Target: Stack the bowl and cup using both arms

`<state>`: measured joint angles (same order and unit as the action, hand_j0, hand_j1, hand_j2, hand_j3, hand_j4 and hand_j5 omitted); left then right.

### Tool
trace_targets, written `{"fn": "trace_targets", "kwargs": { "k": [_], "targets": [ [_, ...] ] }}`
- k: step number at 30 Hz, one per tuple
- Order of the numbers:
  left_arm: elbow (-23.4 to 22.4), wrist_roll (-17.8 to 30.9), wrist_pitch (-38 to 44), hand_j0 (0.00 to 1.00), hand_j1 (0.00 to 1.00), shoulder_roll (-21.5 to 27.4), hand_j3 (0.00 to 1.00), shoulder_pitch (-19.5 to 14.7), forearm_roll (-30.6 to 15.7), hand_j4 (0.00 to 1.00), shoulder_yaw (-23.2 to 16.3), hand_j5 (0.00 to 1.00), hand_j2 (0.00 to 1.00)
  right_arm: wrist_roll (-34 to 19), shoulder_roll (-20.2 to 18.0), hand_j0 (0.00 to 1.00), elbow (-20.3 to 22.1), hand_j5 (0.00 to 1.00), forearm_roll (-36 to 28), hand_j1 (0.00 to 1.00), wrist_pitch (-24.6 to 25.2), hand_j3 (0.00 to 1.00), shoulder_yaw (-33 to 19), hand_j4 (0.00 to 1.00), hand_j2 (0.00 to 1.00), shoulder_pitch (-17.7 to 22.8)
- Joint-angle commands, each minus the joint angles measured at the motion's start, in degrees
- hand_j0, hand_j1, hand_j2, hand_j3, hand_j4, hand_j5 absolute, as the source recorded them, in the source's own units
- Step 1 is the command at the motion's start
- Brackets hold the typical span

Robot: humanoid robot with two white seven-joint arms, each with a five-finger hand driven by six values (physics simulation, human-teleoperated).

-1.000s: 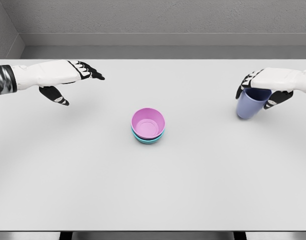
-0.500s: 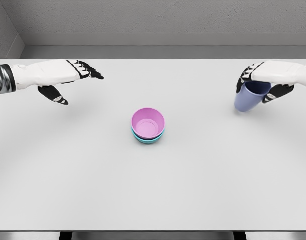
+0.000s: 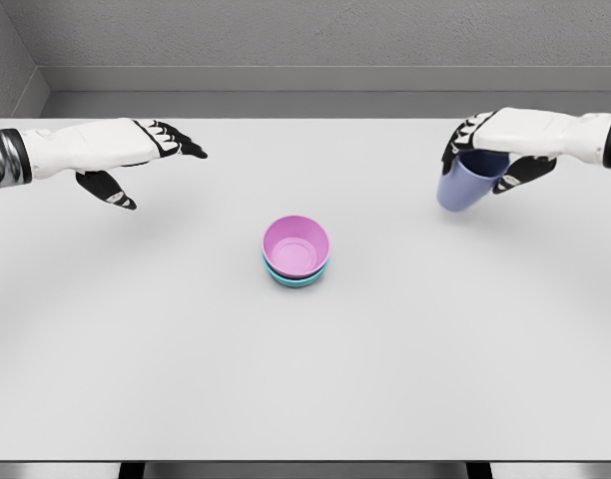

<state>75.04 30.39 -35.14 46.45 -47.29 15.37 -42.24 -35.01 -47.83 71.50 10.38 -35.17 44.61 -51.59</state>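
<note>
A pink bowl (image 3: pixel 297 243) sits nested in a teal bowl (image 3: pixel 292 278) at the middle of the white table (image 3: pixel 305 379). My right hand (image 3: pixel 482 150) is shut on a blue-violet cup (image 3: pixel 463 184), which hangs tilted above the table, right of and beyond the bowls. At the far left my left hand (image 3: pixel 146 160) hovers over the table with its fingers stretched out, holding nothing.
A grey wall runs behind the table's far edge (image 3: pixel 305 119). The near edge of the table lies along the bottom of the picture.
My right hand has lifted the cup and carried it leftward toward the bowls. The left hand and the bowls have stayed where they were.
</note>
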Motion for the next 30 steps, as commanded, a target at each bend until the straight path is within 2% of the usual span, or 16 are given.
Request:
{"fn": "trace_targets", "kwargs": {
  "k": [1,6,11,16,20,24,28,30],
  "targets": [
    [0.0,0.0,0.1,1.0,1.0,0.0,1.0,0.0,-0.3,1.0,0.1,1.0,1.0,0.0,0.7,0.6,0.0,0.6,-0.4,0.6,0.2,0.6,0.0,0.6,0.6,0.0],
    [0.0,-0.1,0.1,1.0,1.0,0.0,1.0,0.0,-0.3,1.0,0.1,1.0,1.0,0.0,1.8,0.6,0.6,0.6,-0.4,0.6,0.2,0.6,0.0,0.6,0.6,-0.9],
    [0.0,0.0,0.1,1.0,1.0,0.0,1.0,0.0,-0.3,1.0,0.1,1.0,1.0,0.0,2.1,0.6,3.0,0.6,-0.8,0.6,0.2,0.6,0.0,0.6,0.6,-2.1],
    [0.0,-0.1,0.1,1.0,1.0,0.0,1.0,0.0,-0.3,1.0,0.1,1.0,1.0,0.0,2.2,0.6,7.2,0.6,-0.8,0.6,0.2,0.6,0.0,0.6,0.6,-2.7],
    [0.0,-0.1,0.1,1.0,1.0,0.0,1.0,0.0,-0.3,1.0,0.1,1.0,1.0,0.0,2.7,0.6,8.7,0.6,-0.8,0.6,0.2,0.6,0.1,0.6,0.6,-3.2],
    [0.0,-0.1,0.1,1.0,1.0,0.0,1.0,0.0,-0.3,1.0,0.1,1.0,1.0,0.0,2.7,0.6,12.9,0.6,-0.8,0.6,0.2,0.6,0.8,0.6,0.6,-3.2],
    [0.0,0.0,0.1,1.0,1.0,0.0,1.0,0.0,-0.3,1.0,0.1,1.0,1.0,0.0,2.7,0.6,14.5,0.6,-0.7,0.6,0.2,0.6,2.2,0.6,0.6,-3.1],
    [0.0,0.0,0.1,1.0,1.0,0.0,1.0,0.0,-0.3,1.0,0.1,1.0,1.0,0.0,2.7,0.6,16.9,0.6,-0.7,0.6,0.2,0.6,2.3,0.6,0.6,-3.1]
  ]
}}
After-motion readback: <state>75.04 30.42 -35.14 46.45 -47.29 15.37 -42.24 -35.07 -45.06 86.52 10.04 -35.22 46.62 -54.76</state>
